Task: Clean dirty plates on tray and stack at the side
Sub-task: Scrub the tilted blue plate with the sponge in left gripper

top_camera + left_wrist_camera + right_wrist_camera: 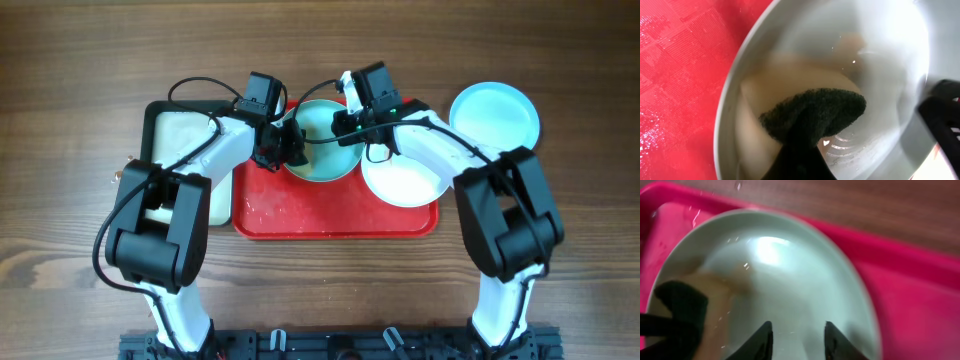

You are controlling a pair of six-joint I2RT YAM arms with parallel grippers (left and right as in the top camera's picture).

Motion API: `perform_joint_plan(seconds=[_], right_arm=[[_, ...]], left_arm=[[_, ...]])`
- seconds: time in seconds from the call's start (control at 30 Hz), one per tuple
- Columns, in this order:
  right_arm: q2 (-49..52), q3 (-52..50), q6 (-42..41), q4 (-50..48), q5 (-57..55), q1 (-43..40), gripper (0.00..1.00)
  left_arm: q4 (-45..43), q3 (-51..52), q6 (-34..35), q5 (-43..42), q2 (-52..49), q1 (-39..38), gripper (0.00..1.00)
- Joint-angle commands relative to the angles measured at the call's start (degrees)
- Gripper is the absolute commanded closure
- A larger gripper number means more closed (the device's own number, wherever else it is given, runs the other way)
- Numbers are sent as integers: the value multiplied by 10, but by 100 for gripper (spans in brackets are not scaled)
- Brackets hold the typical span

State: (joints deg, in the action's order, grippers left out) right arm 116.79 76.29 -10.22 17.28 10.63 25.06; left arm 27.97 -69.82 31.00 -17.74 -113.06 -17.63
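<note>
Left gripper point(290, 147) was clamped on a sponge point(812, 114), its dark pad facing up, pressed into the turquoise plate point(880, 60) directly beneath it. Right gripper point(799, 332), opposite across that plate, held its fingers apart over the plate's inner face; whether they touched it could not be told. Under both lay the tray point(330, 215), speckled with pale marks. Just right of the right gripper a white plate point(405, 182) sat on the tray. Farther right, a second turquoise plate point(495, 115) rested off the tray, on the table point(80, 60). Left of the left gripper stood a black-rimmed tray point(180, 135).
</note>
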Motion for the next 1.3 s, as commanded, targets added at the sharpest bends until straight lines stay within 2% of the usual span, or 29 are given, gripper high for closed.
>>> perform_joint_plan(seconds=[0.0,0.3,0.53,0.67,0.73,1.07,1.27], right_arm=[[-41,10,43,0,-99,-3,66],[22,9,42,4,-109,-4,72],[29,9,11,24,-89,-4,96],[29,9,4,15,19,-4,96],[29,9,-26,11,52,-4,96],[29,9,-49,9,58,-3,96],[29,9,-48,9,57,-3,96]], left_arm=[[3,18,10,4,-42,-9,96],[7,18,9,4,-42,-9,96],[12,18,7,15,-42,-9,96],[12,18,8,19,-42,-9,96],[12,18,8,19,-42,-10,96],[4,18,27,14,-42,-23,96],[-45,17,24,-104,-42,-20,96]])
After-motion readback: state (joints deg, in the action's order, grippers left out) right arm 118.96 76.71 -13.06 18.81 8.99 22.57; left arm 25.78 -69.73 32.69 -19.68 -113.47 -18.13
